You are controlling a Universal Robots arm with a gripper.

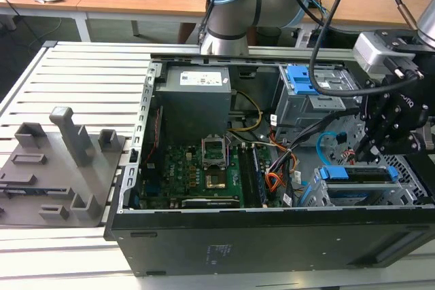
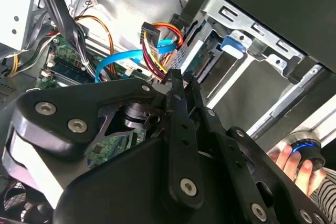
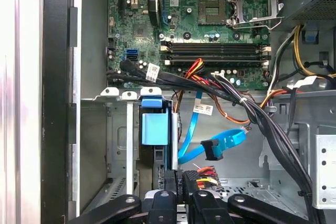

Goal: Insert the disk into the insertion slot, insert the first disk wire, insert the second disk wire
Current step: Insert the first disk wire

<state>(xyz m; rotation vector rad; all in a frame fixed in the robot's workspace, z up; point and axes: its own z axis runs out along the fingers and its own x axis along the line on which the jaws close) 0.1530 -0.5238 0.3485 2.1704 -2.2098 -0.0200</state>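
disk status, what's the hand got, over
hand shut on multicoloured wire. disk in insertion slot. blue wire hanging loose beside it.

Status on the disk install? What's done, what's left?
Done: the disk sits in the insertion slot. In hand: the gripper looks shut on the red-and-yellow wire plug beside the disk, not visibly plugged in. Left: the blue wire hangs loose, its black plug free.

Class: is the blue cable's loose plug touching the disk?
Apart. The first wrist view shows the plug clear of the disk, with a plain gap between them.
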